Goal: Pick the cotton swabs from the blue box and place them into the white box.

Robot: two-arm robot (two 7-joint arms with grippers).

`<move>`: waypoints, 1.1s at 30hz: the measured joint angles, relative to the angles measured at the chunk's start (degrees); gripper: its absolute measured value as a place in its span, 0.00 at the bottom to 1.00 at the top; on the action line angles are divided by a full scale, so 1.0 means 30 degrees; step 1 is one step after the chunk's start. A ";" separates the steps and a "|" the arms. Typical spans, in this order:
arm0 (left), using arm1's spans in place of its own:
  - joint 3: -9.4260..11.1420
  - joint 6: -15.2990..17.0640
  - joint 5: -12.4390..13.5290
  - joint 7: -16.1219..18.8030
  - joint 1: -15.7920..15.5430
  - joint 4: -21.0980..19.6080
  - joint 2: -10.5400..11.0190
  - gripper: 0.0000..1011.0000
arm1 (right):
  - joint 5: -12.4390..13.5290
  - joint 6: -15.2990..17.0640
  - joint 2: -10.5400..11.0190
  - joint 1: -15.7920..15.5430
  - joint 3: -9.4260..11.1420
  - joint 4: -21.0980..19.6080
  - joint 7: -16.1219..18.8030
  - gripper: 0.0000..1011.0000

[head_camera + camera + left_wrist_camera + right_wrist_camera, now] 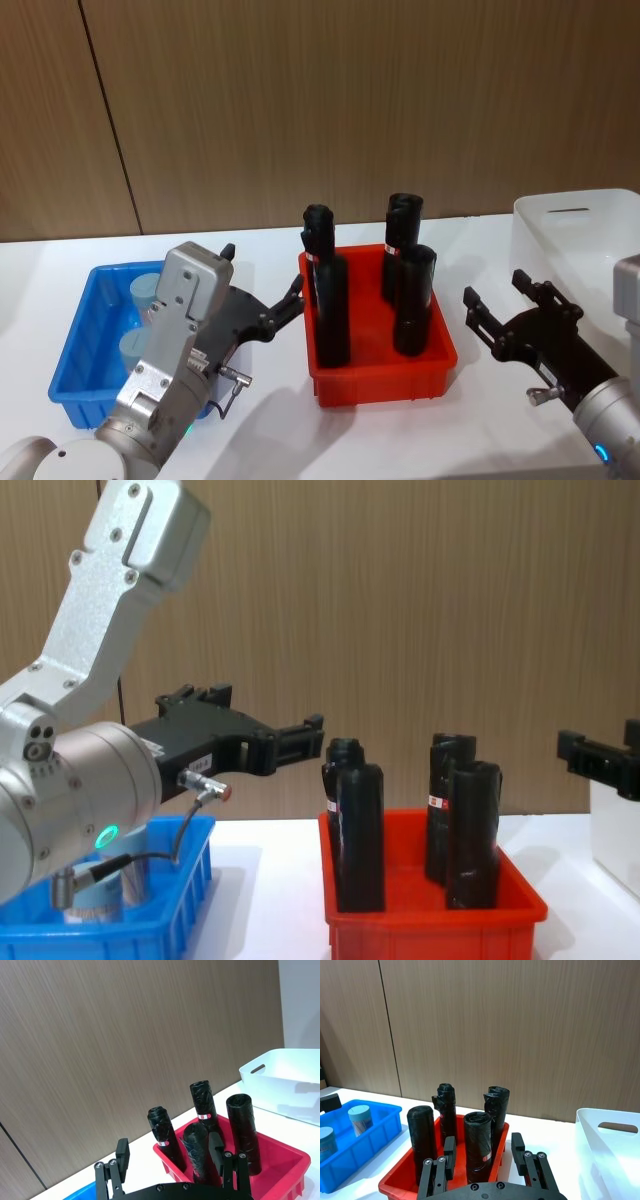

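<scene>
Two cotton swabs jars (148, 290) (133, 347) with pale lids stand in the blue box (82, 325) at the left; they are also in the right wrist view (360, 1118) (325, 1142). My left gripper (262, 275) is open and empty, raised over the blue box's right rim and pointing toward the red bin. In the chest view the left gripper (268, 718) hangs well above the blue box (192, 878). The white box (585, 235) sits at the far right. My right gripper (497, 290) is open and empty, between the red bin and the white box.
A red bin (385, 375) with several tall rolls of black plastic bags stands in the middle of the white table, between the two boxes. A wooden wall closes the back. Bare table lies in front of the red bin.
</scene>
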 joint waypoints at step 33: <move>0.0000 0.0000 0.0001 0.0000 0.0000 0.0001 0.0001 0.99 | 0.0000 0.0000 0.0000 0.0000 0.0001 0.0000 0.0001 0.68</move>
